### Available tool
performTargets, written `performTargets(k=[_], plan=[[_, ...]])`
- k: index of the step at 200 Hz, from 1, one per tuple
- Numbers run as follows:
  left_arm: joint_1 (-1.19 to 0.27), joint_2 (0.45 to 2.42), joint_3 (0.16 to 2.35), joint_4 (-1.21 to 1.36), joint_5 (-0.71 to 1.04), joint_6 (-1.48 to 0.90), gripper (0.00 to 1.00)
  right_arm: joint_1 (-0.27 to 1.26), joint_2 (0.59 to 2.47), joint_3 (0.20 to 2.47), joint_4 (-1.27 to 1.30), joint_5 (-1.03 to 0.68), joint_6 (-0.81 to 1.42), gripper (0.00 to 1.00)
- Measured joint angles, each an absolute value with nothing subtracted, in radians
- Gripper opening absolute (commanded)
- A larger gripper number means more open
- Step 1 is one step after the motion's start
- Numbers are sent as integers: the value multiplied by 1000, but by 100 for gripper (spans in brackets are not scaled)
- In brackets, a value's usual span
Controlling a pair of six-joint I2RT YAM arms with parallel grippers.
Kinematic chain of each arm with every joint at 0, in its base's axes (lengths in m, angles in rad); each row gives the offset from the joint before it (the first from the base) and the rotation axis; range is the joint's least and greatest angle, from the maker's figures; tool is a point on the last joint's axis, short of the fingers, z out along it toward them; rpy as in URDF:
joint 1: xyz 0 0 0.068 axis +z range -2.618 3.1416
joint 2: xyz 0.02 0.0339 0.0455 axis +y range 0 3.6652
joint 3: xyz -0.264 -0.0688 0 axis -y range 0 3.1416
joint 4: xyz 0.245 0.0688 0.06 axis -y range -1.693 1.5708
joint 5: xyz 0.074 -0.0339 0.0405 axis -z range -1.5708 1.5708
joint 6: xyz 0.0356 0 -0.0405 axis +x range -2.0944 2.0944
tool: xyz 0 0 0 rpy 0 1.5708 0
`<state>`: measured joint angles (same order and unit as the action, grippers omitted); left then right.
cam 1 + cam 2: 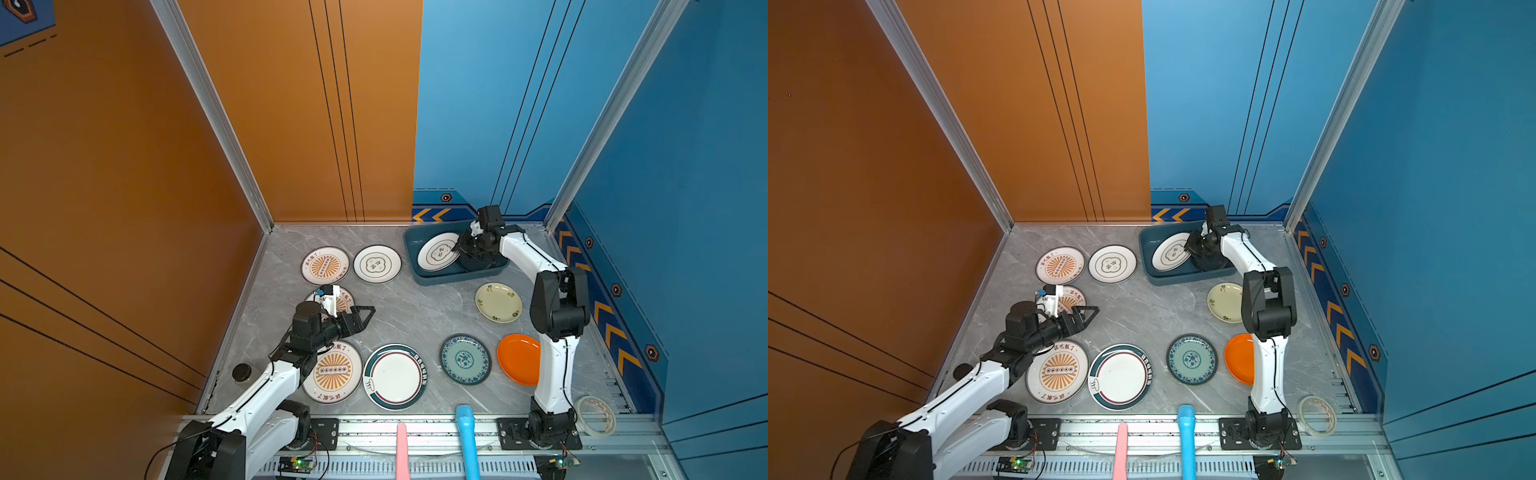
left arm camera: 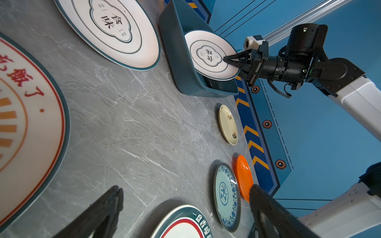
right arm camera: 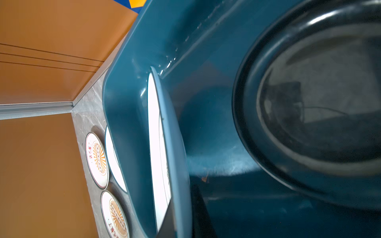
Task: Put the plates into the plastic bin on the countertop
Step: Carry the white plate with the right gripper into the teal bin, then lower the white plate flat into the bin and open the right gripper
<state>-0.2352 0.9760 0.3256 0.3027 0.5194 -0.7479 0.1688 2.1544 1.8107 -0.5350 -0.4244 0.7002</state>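
Your dark teal plastic bin (image 1: pixel 453 277) sits at the far right of the grey marble tabletop (image 1: pixel 415 316). Inside it, a black plate (image 3: pixel 309 103) lies flat. A white tilted emblem plate (image 1: pixel 436 253) slants beside it, one edge low in the bin and the other pinched in the right gripper (image 2: pixel 224 59).

Eight plates lie flat outside the bin:
- **Far left:** a sunburst plate (image 1: pixel 325 265) and a flat emblem plate (image 1: pixel 377 264).
- **Behind the left arm:** a half-hidden sunburst plate (image 1: pixel 347 301).
- **Near row:** a large sunburst plate (image 1: pixel 332 372), a teal-rimmed plate (image 1: pixel 395 376), a blue patterned plate (image 1: pixel 465 359) and an orange plate (image 1: pixel 517 359).
- **Just in front of the bin:** a cream floral plate (image 1: pixel 498 302).
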Motion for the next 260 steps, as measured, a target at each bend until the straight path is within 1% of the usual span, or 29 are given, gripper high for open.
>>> performTargets(k=[37,70,99,147,164,203,260], plan=[[-235,982,326,300,519,-748,98,166,2226,1862,-569,-415,690,2],[-235,982,326,300,519,-748,98,162,2249,1898,-577,-420,684,12],[-235,982,326,300,515,-748,98,160,2278,1929,-596,-413,677,23],[-235,982,326,300,512,-748,98,157,2341,1962,-659,-395,656,34],[-235,982,326,300,511,-748,98,157,2346,1969,-679,-388,651,39],[-235,982,326,300,511,-748,98,157,2351,2015,-717,-370,634,45],[-235,982,326,300,508,-748,98,156,2351,2039,-771,-304,589,45]])
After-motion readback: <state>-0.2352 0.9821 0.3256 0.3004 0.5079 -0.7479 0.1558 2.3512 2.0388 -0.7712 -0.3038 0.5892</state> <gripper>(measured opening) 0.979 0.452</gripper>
